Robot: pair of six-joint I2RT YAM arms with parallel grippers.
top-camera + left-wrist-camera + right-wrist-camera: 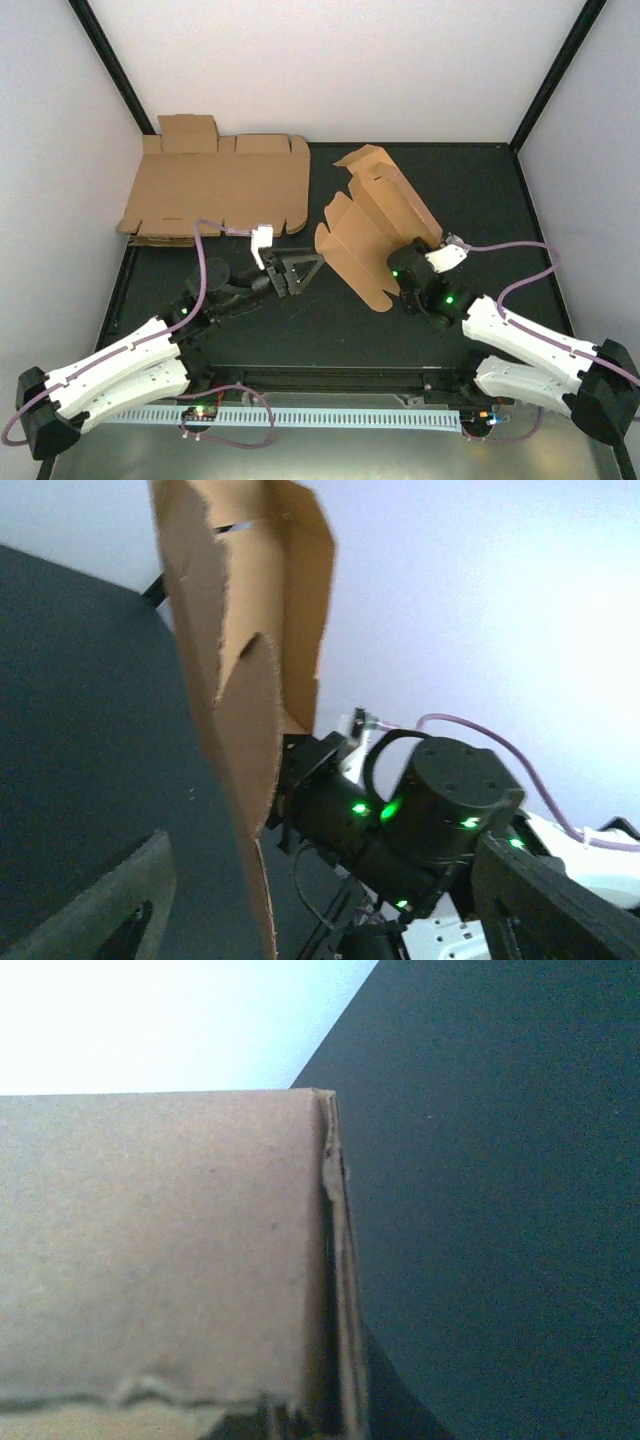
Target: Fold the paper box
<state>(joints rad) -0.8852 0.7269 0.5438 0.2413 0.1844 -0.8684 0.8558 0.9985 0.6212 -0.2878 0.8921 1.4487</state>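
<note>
The paper box (pixel 372 222) is a half-folded brown cardboard piece held tilted above the black table, right of centre, with its flaps fanned out. My right gripper (pixel 404 268) is at the box's near right edge and is shut on it. In the right wrist view the cardboard (pixel 160 1250) fills the left side and hides the fingers. My left gripper (pixel 300 269) is open and empty, raised well above the table a little left of the box, apart from it. In the left wrist view the box (pixel 250 670) is upright ahead, with one left finger (pixel 105 905) at the bottom left.
A larger flat brown cardboard sheet (pixel 220 188) lies at the back left against the wall. White walls close the table on three sides. The right arm's dark wrist (pixel 430 805) with green lights sits just behind the box in the left wrist view.
</note>
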